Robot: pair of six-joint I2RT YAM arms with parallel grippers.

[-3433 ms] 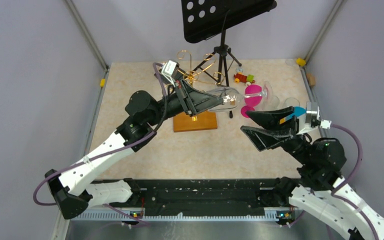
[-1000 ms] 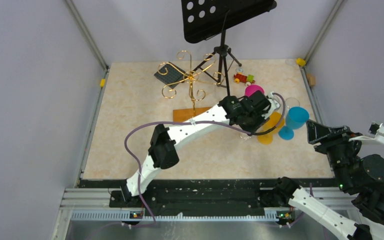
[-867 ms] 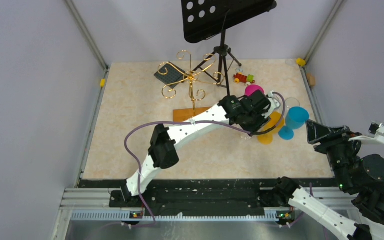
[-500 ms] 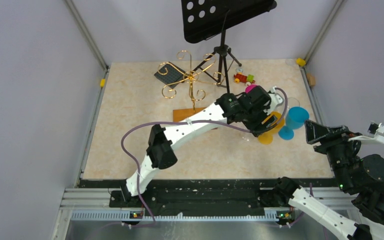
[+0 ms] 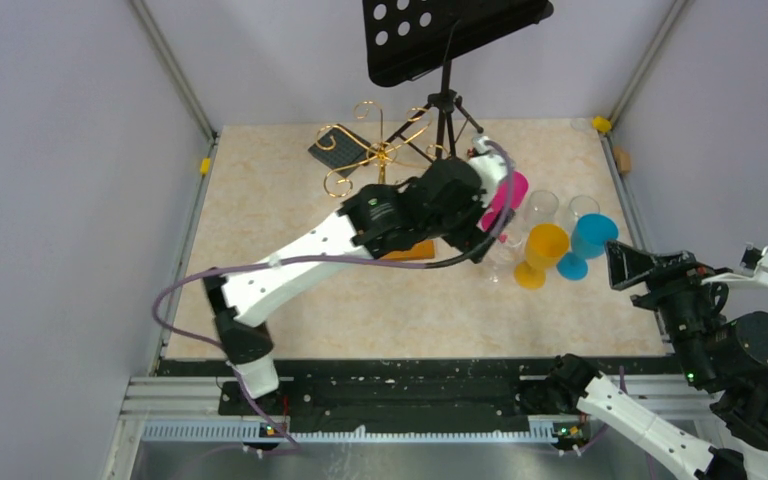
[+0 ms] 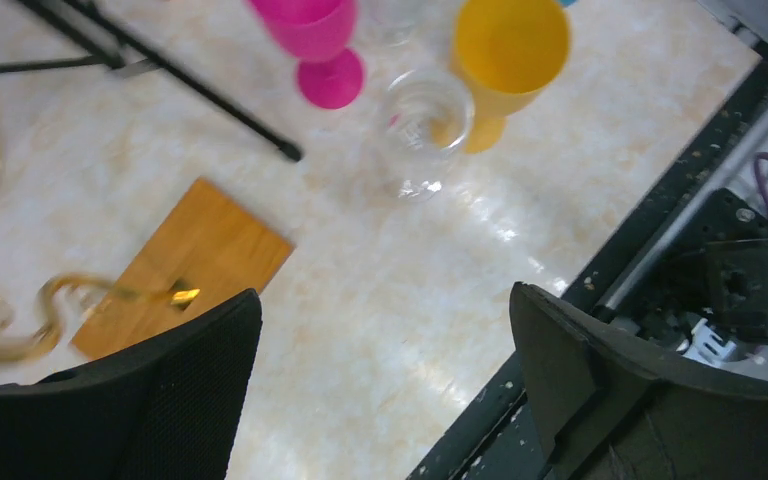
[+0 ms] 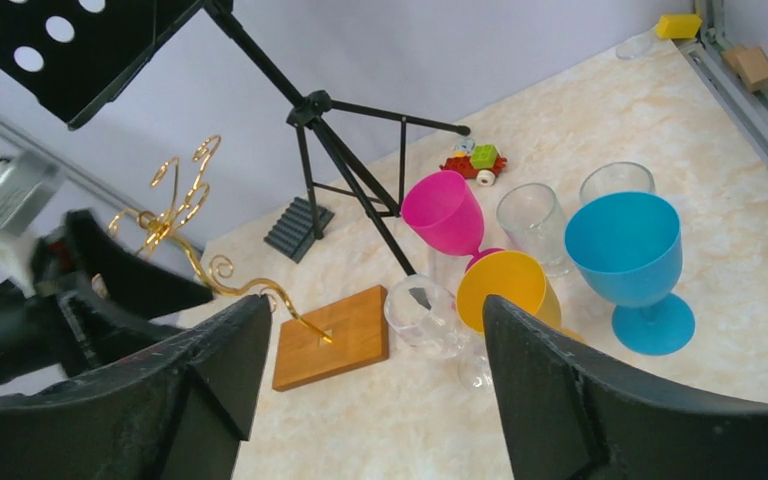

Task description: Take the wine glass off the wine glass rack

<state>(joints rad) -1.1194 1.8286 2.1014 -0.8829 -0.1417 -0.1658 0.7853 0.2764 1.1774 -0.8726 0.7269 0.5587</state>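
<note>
— Gold wire tree with curled arms on a flat orange-brown wooden base: is this the wine glass rack [image 7: 330, 348]?

— Yes. It stands on the beige marbled table [image 7: 740, 250], just beside the legs of the black tripod music stand [image 7: 70, 45].

— Where is the glass?

— The clear stemmed wine glass [image 7: 422, 315] is off the rack. It stands upright on the table, between the rack's wooden base and the yellow plastic goblet [image 7: 505, 288], and just beside the goblet.

— What stands around it?

— Behind it are a pink plastic goblet [image 7: 443, 212], a blue plastic goblet [image 7: 625, 245] and two clear tumblers [image 7: 530, 222]. Farther back lies a small toy of coloured blocks [image 7: 475, 160], too small to tell whether it bears any lettering.

— How do the grippers stand?

— The left gripper [image 6: 382, 300] hangs above the table with the wine glass below it. Its jaws are spread wide, with nothing between them. The right gripper [image 7: 375, 300] is held off the table's right side, well apart from the glasses. Its jaws are also spread and empty.
</note>
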